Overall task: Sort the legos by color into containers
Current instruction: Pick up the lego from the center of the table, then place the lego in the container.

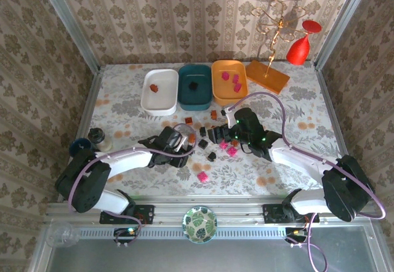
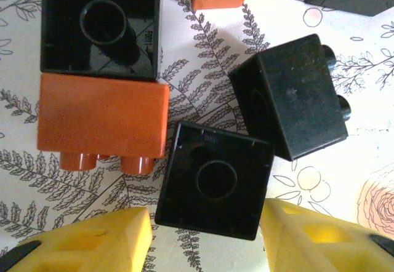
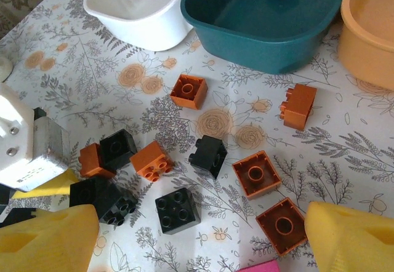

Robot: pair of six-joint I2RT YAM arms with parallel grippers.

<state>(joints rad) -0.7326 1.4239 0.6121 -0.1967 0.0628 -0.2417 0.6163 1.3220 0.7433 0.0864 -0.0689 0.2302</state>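
Note:
In the left wrist view an upside-down black lego (image 2: 214,180) lies on the table between my left gripper's (image 2: 206,220) yellow fingers (image 2: 104,241), with a thin gap showing at its left side. A brown-orange lego (image 2: 101,121) and two more black ones (image 2: 292,96) lie just beyond it. My right gripper (image 3: 197,247) hangs wide open over a studs-up black lego (image 3: 177,210) and two upturned brown ones (image 3: 283,224). Beyond stand the white (image 1: 159,91), teal (image 1: 195,86) and orange (image 1: 229,81) containers, holding a brown, a black and pink legos respectively.
Loose pink legos (image 1: 202,176) lie near the front of the table. An orange board with a gold wire stand (image 1: 268,75) and a red goblet (image 1: 301,44) sit at the back right. A patterned dish (image 1: 199,224) rests on the front rail. Small dark objects (image 1: 97,136) sit at the left.

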